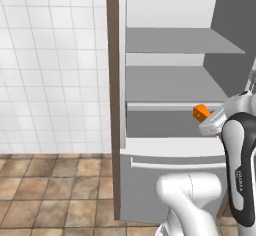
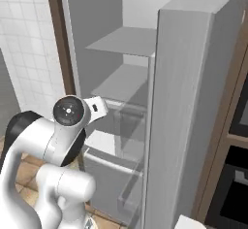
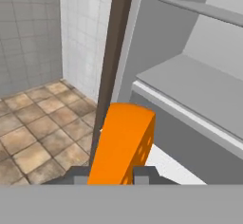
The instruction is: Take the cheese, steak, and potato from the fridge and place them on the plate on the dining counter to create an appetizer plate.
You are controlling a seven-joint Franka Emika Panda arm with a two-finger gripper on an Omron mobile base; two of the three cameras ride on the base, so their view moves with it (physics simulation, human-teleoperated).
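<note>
Before the open fridge point(image 1: 170, 80), tool point(image 3: 111, 175) clamps the cheese point(image 3: 123, 142).

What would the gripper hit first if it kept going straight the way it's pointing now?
Probably the brown panel at the fridge edge. The gripper, shut on the cheese, points along it in the hand view; depth is unclear, so it might pass to the floor.

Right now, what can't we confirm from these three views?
- Steak, potato: not found on the fridge shelves on view; in the right base view the open door hides part of the interior.
- Plate, dining counter: outside every frame.
- Cheese: small in the left base view, with the arm hiding the gripper.
</note>
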